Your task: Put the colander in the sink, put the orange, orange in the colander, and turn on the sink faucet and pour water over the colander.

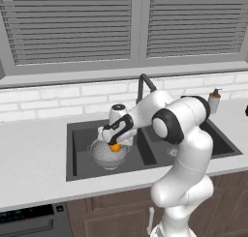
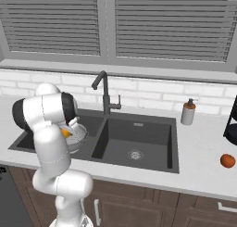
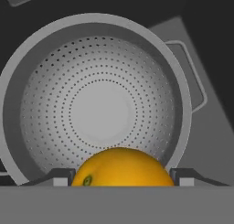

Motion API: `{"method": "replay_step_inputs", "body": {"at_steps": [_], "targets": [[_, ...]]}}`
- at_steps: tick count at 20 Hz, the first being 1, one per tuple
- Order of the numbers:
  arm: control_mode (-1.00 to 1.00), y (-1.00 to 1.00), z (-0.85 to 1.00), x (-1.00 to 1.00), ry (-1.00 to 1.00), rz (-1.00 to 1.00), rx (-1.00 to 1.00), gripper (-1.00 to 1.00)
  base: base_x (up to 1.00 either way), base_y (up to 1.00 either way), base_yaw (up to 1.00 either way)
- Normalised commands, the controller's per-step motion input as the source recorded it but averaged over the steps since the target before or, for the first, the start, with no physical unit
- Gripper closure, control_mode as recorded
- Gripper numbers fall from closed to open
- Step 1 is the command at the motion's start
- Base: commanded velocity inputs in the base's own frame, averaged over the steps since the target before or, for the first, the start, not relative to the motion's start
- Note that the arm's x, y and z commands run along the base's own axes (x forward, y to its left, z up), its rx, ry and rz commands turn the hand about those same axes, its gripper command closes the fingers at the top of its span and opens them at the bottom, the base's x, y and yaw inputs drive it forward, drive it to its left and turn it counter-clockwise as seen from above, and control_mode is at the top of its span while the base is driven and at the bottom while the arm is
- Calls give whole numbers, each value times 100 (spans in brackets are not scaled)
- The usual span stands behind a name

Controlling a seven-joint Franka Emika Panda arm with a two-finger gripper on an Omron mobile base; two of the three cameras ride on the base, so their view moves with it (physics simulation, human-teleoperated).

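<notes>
Dark double-basin sink (image 1: 77, 154), colander (image 3: 45, 49) seated in left basin to catch fruit. Above its bowl, gripper (image 1: 115, 143) clamped on first orange (image 3: 121, 167), poised for release. Second orange (image 2: 227, 160) waiting on right counter.

Two base views look forward and down at the sink (image 1: 77, 129) from behind the arm, left and right, sharing the faucet (image 2: 104, 91). The hand view looks, probably straight down, closely into the colander (image 3: 55, 90).
</notes>
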Motion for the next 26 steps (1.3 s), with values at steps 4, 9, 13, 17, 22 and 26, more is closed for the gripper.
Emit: {"method": "replay_step_inputs", "body": {"at_steps": [4,9,13,17,22,26], "targets": [[-100,0,-15,5,1,0,0,100,0,0,0],[-100,0,-15,8,3,0,0,-100,0,0,0],[-100,0,-8,6,3,0,-1,-100,0,0,0],[-100,0,-4,8,2,0,-1,-100,0,0,0],[-100,0,-1,4,4,0,0,-100,0,0,0],[-100,0,6,0,3,0,0,-100,0,0,0]]}}
